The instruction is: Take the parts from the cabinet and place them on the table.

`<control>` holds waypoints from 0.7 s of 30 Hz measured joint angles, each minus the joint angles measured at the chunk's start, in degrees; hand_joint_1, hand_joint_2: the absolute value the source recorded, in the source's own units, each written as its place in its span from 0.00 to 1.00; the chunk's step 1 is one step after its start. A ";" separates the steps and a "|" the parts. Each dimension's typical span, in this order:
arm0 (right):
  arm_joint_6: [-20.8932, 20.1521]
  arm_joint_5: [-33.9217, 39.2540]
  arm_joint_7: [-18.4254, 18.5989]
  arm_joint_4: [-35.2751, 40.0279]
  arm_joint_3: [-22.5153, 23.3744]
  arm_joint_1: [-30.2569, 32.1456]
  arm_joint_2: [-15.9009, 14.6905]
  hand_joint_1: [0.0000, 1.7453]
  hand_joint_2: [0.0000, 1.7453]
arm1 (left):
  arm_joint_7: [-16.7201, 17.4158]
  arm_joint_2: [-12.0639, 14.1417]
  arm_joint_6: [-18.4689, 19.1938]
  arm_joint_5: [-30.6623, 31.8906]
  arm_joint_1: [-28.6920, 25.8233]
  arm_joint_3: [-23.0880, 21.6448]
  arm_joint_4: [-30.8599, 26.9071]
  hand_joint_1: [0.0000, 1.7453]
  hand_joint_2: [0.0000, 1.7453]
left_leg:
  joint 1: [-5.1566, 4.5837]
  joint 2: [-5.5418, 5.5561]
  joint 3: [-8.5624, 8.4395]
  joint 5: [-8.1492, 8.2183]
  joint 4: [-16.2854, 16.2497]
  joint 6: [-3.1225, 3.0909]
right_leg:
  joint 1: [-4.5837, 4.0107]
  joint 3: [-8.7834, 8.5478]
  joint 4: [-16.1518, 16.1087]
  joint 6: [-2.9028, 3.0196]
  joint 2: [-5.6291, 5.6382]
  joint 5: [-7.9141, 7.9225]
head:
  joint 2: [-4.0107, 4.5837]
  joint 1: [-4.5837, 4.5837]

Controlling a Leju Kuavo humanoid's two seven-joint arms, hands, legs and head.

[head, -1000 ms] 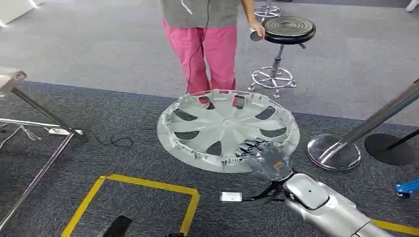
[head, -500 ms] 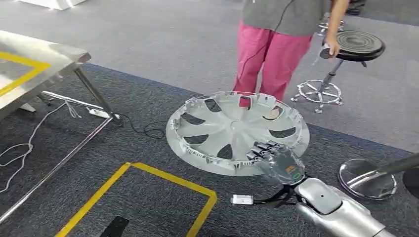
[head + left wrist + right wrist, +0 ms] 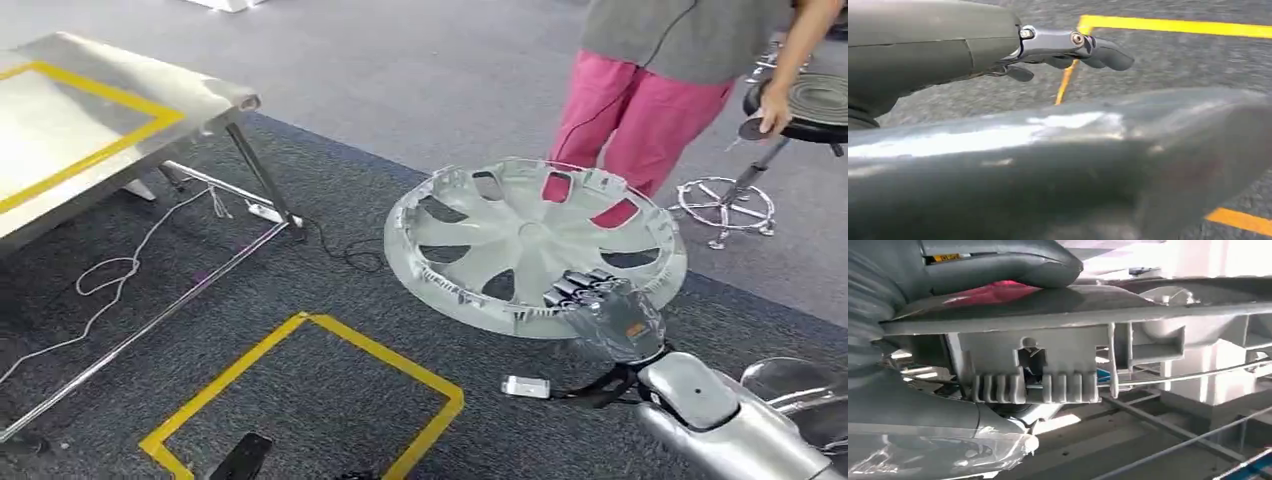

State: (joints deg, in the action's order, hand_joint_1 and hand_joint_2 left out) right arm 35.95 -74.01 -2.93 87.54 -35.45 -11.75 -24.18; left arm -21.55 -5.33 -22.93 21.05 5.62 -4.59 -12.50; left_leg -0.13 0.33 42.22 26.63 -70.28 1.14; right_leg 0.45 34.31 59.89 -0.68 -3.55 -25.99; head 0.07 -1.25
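Observation:
The part is a silver plastic wheel cover, held roughly level above the carpet. My right hand grips its near rim, arm coming in from the lower right. In the right wrist view the thumb lies on one face of the wheel cover's rim and the rest of my right hand is under it. The steel table, marked with a yellow tape outline, stands at the far left, well apart from the cover. My left hand hangs over the floor with its fingers stretched out and nothing in them.
A person in pink trousers stands just beyond the wheel cover, one hand on a black stool. A yellow tape square marks the carpet in front of me. Cables trail under the table. A chrome stanchion base sits at the right.
The camera has turned left: the table has come well into view and the person, stool and stanchion have slid right. The wheel cover stays in my right hand's grip.

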 joint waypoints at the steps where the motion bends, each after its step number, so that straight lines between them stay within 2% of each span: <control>1: -0.09 -0.04 0.02 0.42 0.42 0.43 -0.26 1.00 1.00 | 0.17 0.02 0.00 0.28 0.07 0.00 0.00 0.00 0.00 | -0.22 -0.86 -2.82 -2.25 5.10 -0.37 | -0.06 -0.16 0.00 -0.06 -0.64 -0.08 | 0.00 0.02; 2: -0.11 -0.09 0.00 0.94 0.85 0.86 -0.50 1.00 1.00 | 0.48 0.02 0.00 0.37 0.20 0.00 0.00 0.00 0.00 | -0.67 -3.18 -5.62 -3.78 9.80 -0.95 | -0.09 -0.39 -0.01 -0.24 -1.27 -0.20 | 0.00 -0.04; 3: -0.11 -0.13 0.02 1.39 1.24 1.35 -0.83 1.00 1.00 | 0.63 0.02 0.00 0.46 0.46 -0.02 0.00 0.00 0.00 | -1.52 -5.51 -6.71 -2.93 12.19 -1.25 | -0.55 -0.40 0.12 -0.64 -1.93 -0.47 | 0.00 0.02; 4: -0.15 -0.22 0.09 1.64 1.66 1.69 -1.22 1.00 1.00 | 0.66 0.00 0.00 0.50 0.66 -0.02 0.00 0.00 0.00 | -1.41 -4.65 -6.49 -3.14 12.25 -1.67 | -0.59 -0.43 -0.03 -0.86 -2.63 -0.50 | 0.00 0.13; 6: -0.17 -0.33 0.09 2.03 1.94 1.87 -1.57 1.00 1.00 | 0.66 -0.02 0.00 0.55 0.45 -0.04 0.00 0.00 0.00 | -1.51 -3.06 -6.25 -3.12 12.31 -1.98 | -0.56 -0.91 -0.43 -1.32 -4.07 -0.64 | 0.00 0.26; 7: -0.24 -0.42 0.09 2.27 2.09 1.96 -1.68 1.00 1.00 | 0.66 -0.02 0.00 0.57 0.38 -0.04 0.00 0.00 0.00 | -1.32 -2.22 -6.48 -3.33 12.78 -2.29 | -0.71 -1.33 -0.50 -1.74 -4.77 -0.86 | 0.00 0.15; 8: -0.31 -0.46 0.20 2.55 2.31 2.20 -1.86 1.00 1.00 | 0.74 -0.20 0.02 0.59 0.26 -0.04 0.00 0.00 0.00 | -0.84 -1.60 -6.89 -3.62 13.09 -2.51 | -0.37 -0.94 0.15 -2.19 -2.51 -1.35 | 0.00 0.35; 9: -0.33 -0.61 0.24 2.73 2.54 2.62 -1.97 1.00 1.00 | 0.81 -0.05 0.06 0.66 0.45 -0.02 0.00 0.00 0.00 | -0.56 -0.94 -6.97 -3.62 13.08 -2.79 | -0.20 -0.07 2.48 -2.34 0.88 -2.92 | 0.00 0.53; 10: -0.35 -0.77 0.44 2.84 3.06 3.17 -2.38 1.00 1.00 | 0.87 -0.09 0.13 0.74 0.65 -0.04 0.00 0.00 0.00 | -0.47 -0.11 -6.95 -3.65 13.08 -3.04 | -0.10 1.96 6.78 -2.48 2.56 -5.06 | 0.00 0.83; 11: -0.37 -1.05 0.48 2.97 3.51 3.65 -2.69 1.00 1.00 | 0.96 -0.28 0.26 0.89 0.69 -0.07 0.00 0.00 0.00 | -0.45 0.71 -6.94 -3.61 13.08 -3.12 | -0.09 4.49 11.88 -2.64 3.28 -7.30 | 0.00 1.03; 12: -0.37 -1.14 0.52 3.06 3.76 4.08 -2.84 1.00 1.00 | 1.01 -0.46 0.33 0.98 0.58 -0.07 0.00 0.00 0.00 | -0.45 1.61 -6.96 -3.61 13.07 -3.12 | -0.12 6.70 15.99 -2.76 3.45 -8.72 | 0.00 1.01; 13: -0.35 -1.18 0.52 3.08 4.00 4.49 -2.88 1.00 1.00 | 1.20 -0.59 0.35 1.00 0.45 -0.07 0.00 0.00 0.00 | -0.45 2.39 -6.99 -3.61 13.07 -3.12 | -0.11 7.84 17.55 -2.77 3.46 -8.63 | 0.00 1.01; 14: -0.37 -1.20 0.52 3.12 4.24 4.93 -2.97 1.00 1.00 | 1.38 -0.63 0.37 1.00 0.38 -0.07 0.00 0.00 0.00 | -0.39 3.28 -7.04 -3.62 13.04 -3.11 | -0.09 7.61 16.35 -2.78 3.47 -7.18 | 0.00 1.01; 15: -0.37 -1.22 0.52 3.23 4.48 5.36 -3.10 1.00 1.00 | 1.46 -0.66 0.42 1.00 0.35 -0.09 0.00 0.00 0.00 | -0.30 4.21 -7.10 -3.61 13.02 -3.08 | 0.01 6.07 12.61 -2.74 3.60 -4.56 | 0.00 1.03; 16: -0.37 -1.29 0.54 3.43 4.80 5.73 -3.23 1.00 1.00 | 1.46 -0.68 0.48 1.00 0.39 -0.09 0.00 0.00 0.00 | -0.15 5.17 -7.22 -3.59 12.95 -2.90 | 0.22 3.42 6.76 -2.75 4.20 -1.38 | 0.00 0.98; 17: -0.37 -1.38 0.59 3.58 4.98 5.96 -3.34 1.00 1.00 | 1.46 -0.72 0.50 1.03 0.42 -0.09 0.00 0.00 0.00 | -0.02 5.99 -7.24 -3.50 12.82 -2.58 | 0.62 1.06 1.70 -3.04 5.96 0.90 | 0.00 1.05; 18: -0.37 -1.55 0.63 3.58 5.16 6.10 -3.39 1.00 1.00 | 1.46 -0.64 0.50 1.03 0.45 -0.09 0.00 0.00 0.00 | -0.26 6.63 -6.86 -3.49 12.60 -2.10 | 1.05 0.12 0.03 -3.27 9.03 -0.28 | 0.00 1.03; 19: -0.39 -1.66 0.72 3.82 5.46 6.36 -3.50 1.00 1.00 | 1.46 -0.63 0.52 1.09 0.52 -0.09 0.00 0.00 0.00 | -0.20 7.25 -6.39 -3.65 12.14 -1.92 | 1.13 -0.33 -0.45 -3.02 8.78 -0.09 | 0.00 0.98; 21: -0.35 -1.95 0.72 4.20 6.21 7.04 -3.52 1.00 1.00 | 1.51 -0.63 0.52 1.16 0.10 -0.09 0.00 0.00 0.00 | 0.14 8.52 -6.11 -4.16 12.59 -1.29 | 0.72 -0.22 -0.15 -2.49 7.51 -0.04 | 0.00 0.96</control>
State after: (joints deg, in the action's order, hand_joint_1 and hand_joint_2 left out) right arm 35.60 -75.95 -2.21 91.73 -29.24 -4.71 -27.69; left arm -20.04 -5.97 -22.40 22.21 5.72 -4.68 -12.50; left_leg 0.01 8.85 36.10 22.47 -57.69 -0.16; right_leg 1.17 34.09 59.73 -3.16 3.96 -26.03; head 0.07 -0.28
